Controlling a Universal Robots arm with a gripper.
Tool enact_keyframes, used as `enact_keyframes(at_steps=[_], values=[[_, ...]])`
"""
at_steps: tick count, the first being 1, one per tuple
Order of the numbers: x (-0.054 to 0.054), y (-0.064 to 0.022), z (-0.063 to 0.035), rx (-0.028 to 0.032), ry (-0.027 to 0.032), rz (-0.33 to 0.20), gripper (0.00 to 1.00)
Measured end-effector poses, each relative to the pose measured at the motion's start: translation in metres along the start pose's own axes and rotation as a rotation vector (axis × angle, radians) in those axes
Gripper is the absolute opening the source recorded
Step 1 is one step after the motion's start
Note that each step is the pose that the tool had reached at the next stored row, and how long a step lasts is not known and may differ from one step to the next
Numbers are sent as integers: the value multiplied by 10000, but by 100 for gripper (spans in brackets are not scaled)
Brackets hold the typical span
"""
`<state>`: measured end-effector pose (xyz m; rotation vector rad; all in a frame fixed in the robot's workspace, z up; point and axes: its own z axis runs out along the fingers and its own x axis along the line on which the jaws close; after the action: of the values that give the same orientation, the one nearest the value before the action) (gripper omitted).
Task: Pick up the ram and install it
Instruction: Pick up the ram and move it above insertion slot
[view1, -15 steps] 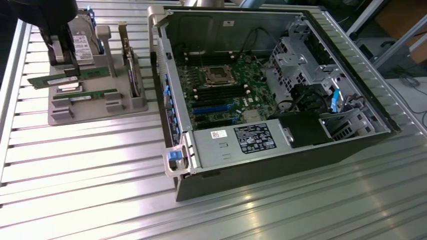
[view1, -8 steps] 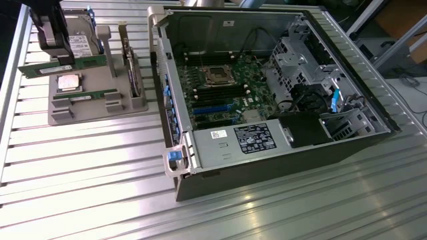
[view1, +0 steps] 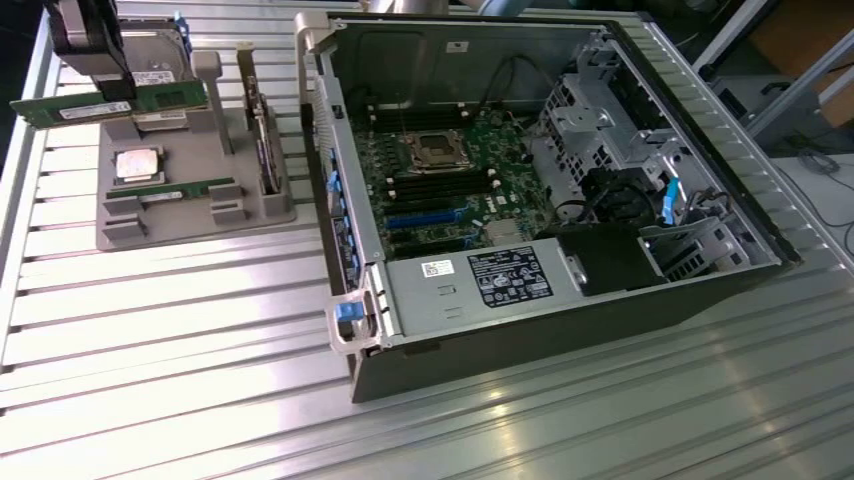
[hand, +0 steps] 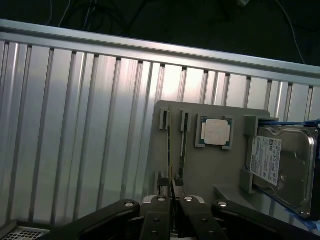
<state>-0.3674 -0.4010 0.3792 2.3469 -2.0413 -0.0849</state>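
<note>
The ram (view1: 80, 106), a long thin green stick with a white label, hangs level just above the grey parts holder (view1: 174, 225) at the exterior view's upper left. My gripper (view1: 118, 97) is shut on it near its middle. In the wrist view I look down the ram's narrow edge (hand: 170, 155), pinched between the two black fingers of the gripper (hand: 172, 189). A second green stick (view1: 187, 189) still lies in a slot of the holder.
On the holder sit a square silver processor (view1: 138, 163), a hard drive (view1: 154, 55) and an upright green card with a metal bracket (view1: 267, 140). To the exterior view's right lies the open computer case (view1: 350, 200), its motherboard memory slots (view1: 434, 187) exposed. All rest on a ribbed aluminium table (view1: 174, 340).
</note>
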Motion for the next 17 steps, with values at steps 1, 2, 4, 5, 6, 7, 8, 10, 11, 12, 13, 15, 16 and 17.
enact_keyframes(at_steps=[1,2,4,5,6,7,8,10,11,12,13,15,16,17], values=[[0,1,-17,0,1,0,13],[-1,2,-38,0,0,0,13],[-2,5,-76,-1,0,0,13],[-2,6,-103,0,0,0,13],[-3,7,-127,0,0,0,13],[-3,9,-150,0,0,0,13],[-4,10,-167,0,0,0,13],[-4,10,-172,3,-2,0,13],[-4,10,-173,1,0,0,13],[-4,10,-174,0,0,0,13],[-4,10,-174,-1,0,0,13],[-4,10,-174,0,0,0,13],[-4,8,-175,-1,1,1,13],[-3,1,-176,-2,1,1,13]])
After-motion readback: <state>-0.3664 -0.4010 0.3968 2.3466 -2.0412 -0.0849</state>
